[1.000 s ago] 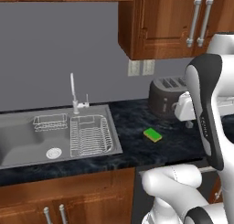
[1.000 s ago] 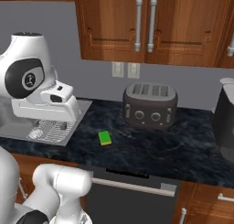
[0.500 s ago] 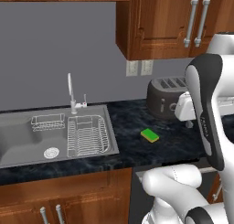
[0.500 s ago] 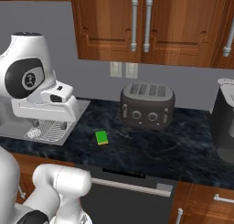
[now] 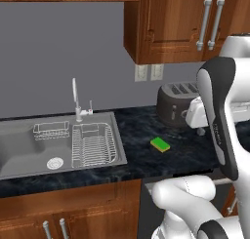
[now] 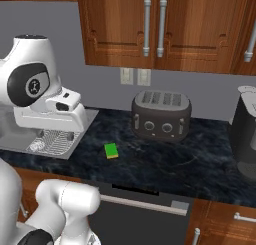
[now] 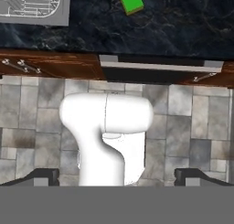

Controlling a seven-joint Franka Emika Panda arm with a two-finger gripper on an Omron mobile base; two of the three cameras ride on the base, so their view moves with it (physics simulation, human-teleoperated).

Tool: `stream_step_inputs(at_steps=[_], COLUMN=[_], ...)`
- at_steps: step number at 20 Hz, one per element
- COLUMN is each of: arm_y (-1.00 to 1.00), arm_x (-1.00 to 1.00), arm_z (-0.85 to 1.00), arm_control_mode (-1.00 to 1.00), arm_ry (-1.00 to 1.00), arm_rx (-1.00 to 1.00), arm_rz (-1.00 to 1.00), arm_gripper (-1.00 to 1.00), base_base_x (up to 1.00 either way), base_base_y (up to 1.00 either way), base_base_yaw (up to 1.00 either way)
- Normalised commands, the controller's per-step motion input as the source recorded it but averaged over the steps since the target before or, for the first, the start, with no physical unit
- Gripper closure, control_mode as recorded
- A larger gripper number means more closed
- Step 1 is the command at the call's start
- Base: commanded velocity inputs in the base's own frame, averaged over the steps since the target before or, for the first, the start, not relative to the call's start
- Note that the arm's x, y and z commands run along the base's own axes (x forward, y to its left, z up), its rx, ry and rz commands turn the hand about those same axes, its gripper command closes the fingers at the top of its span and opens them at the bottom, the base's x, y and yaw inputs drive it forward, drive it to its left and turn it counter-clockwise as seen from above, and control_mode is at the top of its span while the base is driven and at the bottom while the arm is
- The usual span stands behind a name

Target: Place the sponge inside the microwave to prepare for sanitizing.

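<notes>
The sponge (image 5: 160, 145), a small flat block with a green top and a yellow underside, lies on the dark stone counter (image 5: 141, 160) in front of the toaster. It also shows in the right base view, where the sponge (image 6: 111, 150) sits left of the counter's middle, and at the top of the hand view, where the sponge (image 7: 130, 1) is far from the fingers. My gripper (image 7: 117, 177) hangs high above the floor in front of the counter, pointing down, open, with nothing between its fingertips (image 7: 43, 176). The microwave is out of view.
A grey slotted toaster (image 6: 161, 115) stands at the back of the counter. A sink (image 5: 29, 148) with a wire dish rack (image 5: 93, 144) and a faucet (image 5: 75, 99) lies to the left. A dark appliance (image 6: 246, 131) stands at the far right. Wooden cabinets (image 6: 155, 29) hang overhead.
The room has slid slightly to the left in both base views, so my base has moved to the right. The sponge stays in place on the counter and the gripper stays open.
</notes>
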Motion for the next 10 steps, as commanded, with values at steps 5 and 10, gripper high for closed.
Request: stream_step_inputs(at_steps=[5,10], arm_y=[0.0,-0.02], arm_x=[0.55,0.43], arm_z=[-0.03,-0.14], arm_control_mode=[-1.0,-1.0], arm_ry=[-0.07,-0.1], arm_rx=[0.0,0.01], arm_rz=[0.07,0.07], arm_gripper=[-1.0,-1.0], base_base_x=[0.0,0.0], base_base_y=[0.0,0.0], base_base_yaw=[0.0,0.0])
